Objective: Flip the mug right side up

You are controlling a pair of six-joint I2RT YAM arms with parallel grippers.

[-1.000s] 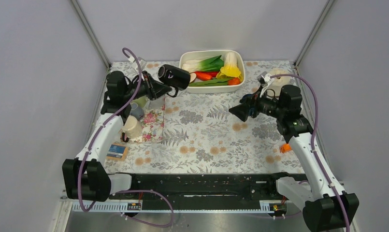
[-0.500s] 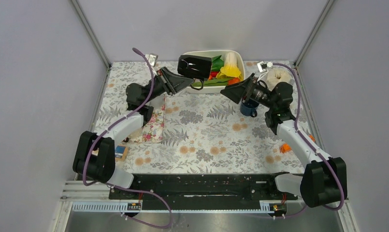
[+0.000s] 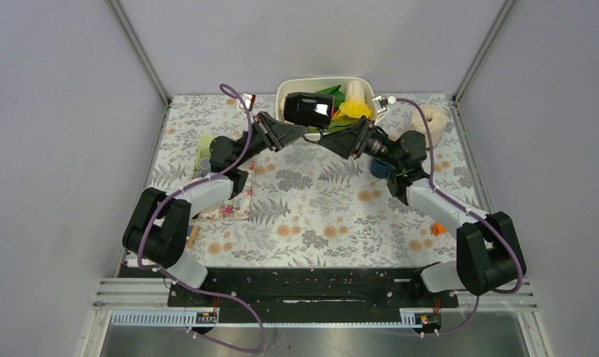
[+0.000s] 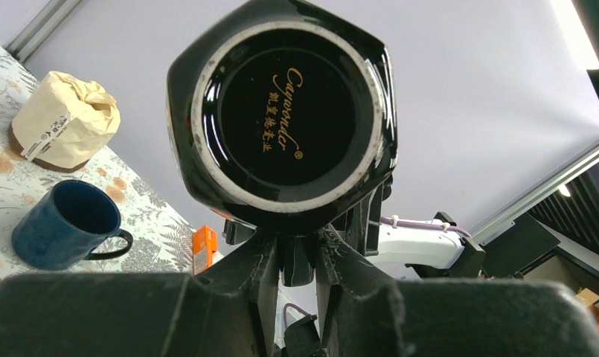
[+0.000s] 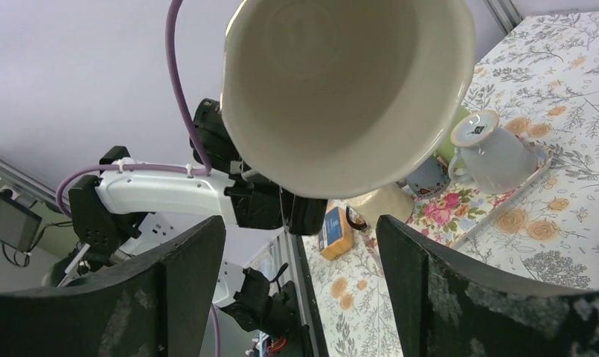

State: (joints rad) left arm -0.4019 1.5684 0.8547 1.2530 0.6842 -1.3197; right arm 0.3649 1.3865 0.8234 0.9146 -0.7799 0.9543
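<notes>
Surface: flowered cloth [image 3: 318,216] over the table, plain grey walls round it
Mug: the black mug [image 3: 309,110] is up in the air on its side, above the near rim of the white tub. Its base faces the left arm and its cream-coloured mouth faces the right arm
Left gripper: the left gripper [image 3: 303,132] is closed tight on a dark part under the mug's body and carries it
Right gripper: the right gripper [image 3: 327,138] has its jaws spread wide, tips just at the mug's mouth. From its own camera the mouth sits above and between the two fingers – no contact to be seen
Tub: white tub [image 3: 280,97] at the far edge, filled with green, red and yellow vegetables
Blue cup: blue cup [image 3: 380,167] upright on the cloth, under the right arm
Bundle: beige bundle [image 3: 432,115] near the far right corner, beyond the blue cup
Tray: flowered tray [image 3: 240,195] on the left side, with a white cup [image 5: 497,156] tipped over on it
Block: small orange block [image 3: 438,227] on the cloth beside the right arm
</notes>
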